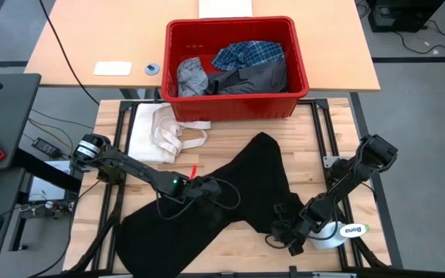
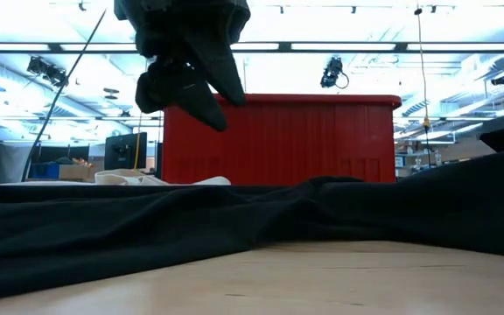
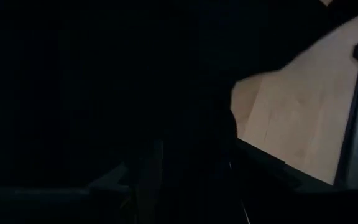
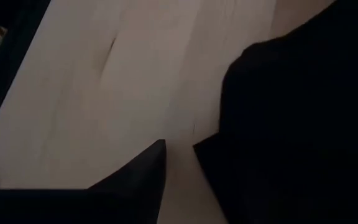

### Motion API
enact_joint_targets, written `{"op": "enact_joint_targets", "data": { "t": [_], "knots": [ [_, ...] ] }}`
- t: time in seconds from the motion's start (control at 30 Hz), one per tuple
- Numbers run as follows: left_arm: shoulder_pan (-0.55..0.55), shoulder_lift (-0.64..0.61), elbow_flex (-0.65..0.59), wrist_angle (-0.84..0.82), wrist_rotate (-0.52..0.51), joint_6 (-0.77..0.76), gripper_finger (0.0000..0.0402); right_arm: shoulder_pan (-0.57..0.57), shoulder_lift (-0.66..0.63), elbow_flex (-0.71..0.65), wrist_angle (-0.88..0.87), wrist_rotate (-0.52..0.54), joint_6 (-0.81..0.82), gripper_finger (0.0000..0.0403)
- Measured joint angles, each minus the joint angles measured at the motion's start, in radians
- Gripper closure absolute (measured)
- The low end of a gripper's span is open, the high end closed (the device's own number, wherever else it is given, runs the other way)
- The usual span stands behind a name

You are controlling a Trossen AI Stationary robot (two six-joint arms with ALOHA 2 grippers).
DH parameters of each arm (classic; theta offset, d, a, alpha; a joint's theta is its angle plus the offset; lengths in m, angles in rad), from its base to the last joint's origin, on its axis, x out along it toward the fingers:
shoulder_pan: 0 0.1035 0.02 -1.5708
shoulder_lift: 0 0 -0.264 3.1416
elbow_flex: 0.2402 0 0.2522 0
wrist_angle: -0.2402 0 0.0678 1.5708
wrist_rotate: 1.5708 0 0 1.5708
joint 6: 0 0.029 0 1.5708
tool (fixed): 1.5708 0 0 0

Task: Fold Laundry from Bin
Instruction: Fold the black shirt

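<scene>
A large black garment (image 1: 230,193) lies spread on the wooden table, running from near the red bin (image 1: 304,73) to the near left corner. The bin holds a plaid shirt (image 1: 247,54) and grey garments (image 1: 253,77). My left gripper (image 1: 205,189) hangs above the black garment's middle and shows as a dark shape (image 2: 186,96) clear of the cloth in the low view. My right gripper (image 1: 288,235) is low at the garment's near right edge (image 4: 241,74). It is open (image 4: 179,146), with bare table showing between its fingers. My right gripper slants down beside the black garment's edge (image 4: 229,124). One finger merges with the dark cloth, so I cannot tell whether it touches the garment.
A cream-white cloth with strap loops (image 1: 164,131) lies at the far left, in front of the bin. A white object with a green label (image 1: 344,232) sits by my right gripper. Bare wood (image 1: 315,154) shows to the right of the garment.
</scene>
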Motion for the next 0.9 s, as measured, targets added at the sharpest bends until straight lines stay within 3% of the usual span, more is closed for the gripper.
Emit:
{"op": "enact_joint_targets", "data": {
  "t": [0.1,0.3,0.4,0.7,0.8,0.9],
  "knots": [
    [0.0,0.0,0.0,-0.015,0.017,-0.003,0.0212,-0.001,0.001,-0.001,0.012,-0.01,0.022,0.0268],
    [0.0,0.0,0.0,-0.046,0.017,-0.007,0.0212,-0.001,0.001,-0.001,-0.005,-0.034,0.055,0.0388],
    [0.0,0.0,0.0,-0.052,0.017,-0.007,0.0212,-0.006,-0.005,-0.002,-0.017,-0.044,0.08,0.039],
    [0.0,0.0,0.0,-0.057,0.057,-0.007,0.0212,-0.108,-0.192,-0.007,-0.088,-0.3,0.159,0.0398],
    [0.0,0.0,0.0,-0.058,0.06,-0.007,0.0212,-0.14,-0.288,-0.007,-0.16,-0.287,0.197,0.04],
    [0.0,0.0,0.0,-0.057,0.077,-0.008,0.0212,-0.166,-0.391,-0.006,-0.289,-0.194,0.235,0.04]
  ]
}}
